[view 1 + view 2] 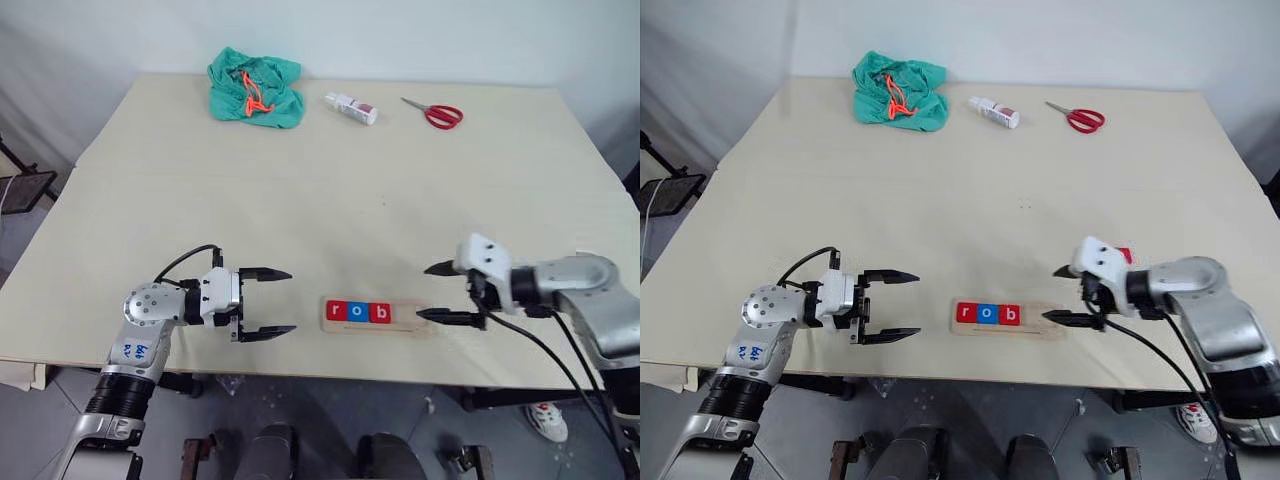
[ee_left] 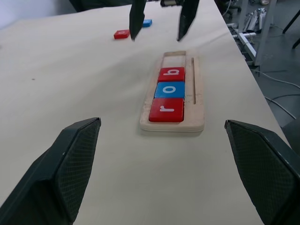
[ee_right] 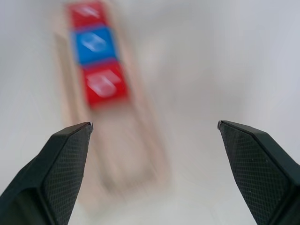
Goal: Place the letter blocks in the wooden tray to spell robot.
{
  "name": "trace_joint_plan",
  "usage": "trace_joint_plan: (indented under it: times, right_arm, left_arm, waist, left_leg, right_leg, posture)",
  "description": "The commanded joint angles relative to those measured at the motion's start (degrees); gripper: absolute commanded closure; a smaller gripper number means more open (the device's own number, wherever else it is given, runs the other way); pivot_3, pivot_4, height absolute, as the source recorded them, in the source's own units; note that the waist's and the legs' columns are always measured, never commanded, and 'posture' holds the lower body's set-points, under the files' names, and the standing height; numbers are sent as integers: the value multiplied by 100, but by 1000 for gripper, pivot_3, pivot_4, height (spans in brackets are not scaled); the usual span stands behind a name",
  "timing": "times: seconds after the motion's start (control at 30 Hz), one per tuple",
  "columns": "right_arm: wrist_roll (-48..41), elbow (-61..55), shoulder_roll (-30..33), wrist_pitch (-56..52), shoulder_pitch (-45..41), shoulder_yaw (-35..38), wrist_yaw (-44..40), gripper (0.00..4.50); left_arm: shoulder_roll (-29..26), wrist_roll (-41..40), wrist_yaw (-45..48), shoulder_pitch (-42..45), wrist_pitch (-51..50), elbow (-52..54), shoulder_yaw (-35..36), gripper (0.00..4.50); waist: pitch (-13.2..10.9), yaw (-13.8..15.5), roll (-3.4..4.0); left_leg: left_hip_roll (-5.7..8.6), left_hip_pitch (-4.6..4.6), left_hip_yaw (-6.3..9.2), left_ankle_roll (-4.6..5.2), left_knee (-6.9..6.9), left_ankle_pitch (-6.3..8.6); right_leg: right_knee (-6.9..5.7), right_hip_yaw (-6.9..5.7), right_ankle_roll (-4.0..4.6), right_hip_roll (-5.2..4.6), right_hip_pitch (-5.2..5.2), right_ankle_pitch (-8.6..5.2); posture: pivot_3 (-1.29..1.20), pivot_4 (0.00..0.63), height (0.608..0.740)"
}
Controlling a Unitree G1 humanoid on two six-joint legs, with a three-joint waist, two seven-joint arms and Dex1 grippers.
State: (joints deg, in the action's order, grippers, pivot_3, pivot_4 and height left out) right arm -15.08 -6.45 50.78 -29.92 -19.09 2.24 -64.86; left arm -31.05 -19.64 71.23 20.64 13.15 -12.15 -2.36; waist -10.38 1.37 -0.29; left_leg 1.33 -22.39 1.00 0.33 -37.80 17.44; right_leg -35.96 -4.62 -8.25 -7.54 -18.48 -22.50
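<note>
**Three tiles seated in tray, both end effectors open and empty**

Left end effector (image 1: 266, 302) hovers low over the near part of the tabletop (image 1: 300, 200), pointing toward the tray, fingers spread wide, nothing between them. It sits just left of the wooden tray (image 1: 405, 318), apart from it.

The wooden tray lies near the front edge, long side running left to right. Three letter blocks sit in its groove, side by side and touching: red "r" (image 1: 335, 311), blue "o" (image 1: 357, 312), red "b" (image 1: 379, 313). The right part of the groove is bare wood.

Right end effector (image 1: 436, 292) is at the tray's right end, fingers wide apart, holding nothing; the lower finger (image 1: 445, 317) overlaps the tray's end, contact not clear.

In the left wrist view, two loose blocks lie beyond the tray, past the right end effector: a red one (image 2: 122, 34) and a blue one (image 2: 147, 22), letters unreadable.

Far edge, left to right: crumpled green cloth (image 1: 255, 88), small white bottle (image 1: 351, 108), red-handled scissors (image 1: 435, 113).
</note>
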Motion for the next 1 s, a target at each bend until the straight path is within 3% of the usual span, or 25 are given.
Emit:
trace_joint_plan:
  times: [0.03, 0.5, 1.0]
  right_arm:
    - [-83, -18, -41, 19, 257, 697, 568, 32]
    - [-527, -1148, -1111, -372, 2137, 2664, 2503, 32]
    - [-643, -1227, -1061, -497, 2296, 2613, 2730, 32]
  left_arm:
    - [73, -11, 68, 170, 127, -48, -28, 0]
    - [185, -35, 350, 450, 226, -399, -78, 0]
    - [240, -15, 453, 546, 271, -527, -86, 0]
  waist:
    - [0, -8, 0]
    - [0, 2, 1]
    - [1, -8, 1]
  left_leg:
    - [-1, 0, -1, 0, 0, 0]
    - [0, 3, -2, 0, 5, 0]
    - [1, 6, -5, 0, 7, 0]
  right_leg:
    - [-1, 1, 0, 0, -1, 0]
    - [-2, 3, 0, 1, 1, 0]
    - [-2, 9, 0, 2, 1, 0]
  posture:
    - [0, 150, 740]
    - [0, 150, 740]
    - [0, 150, 740]
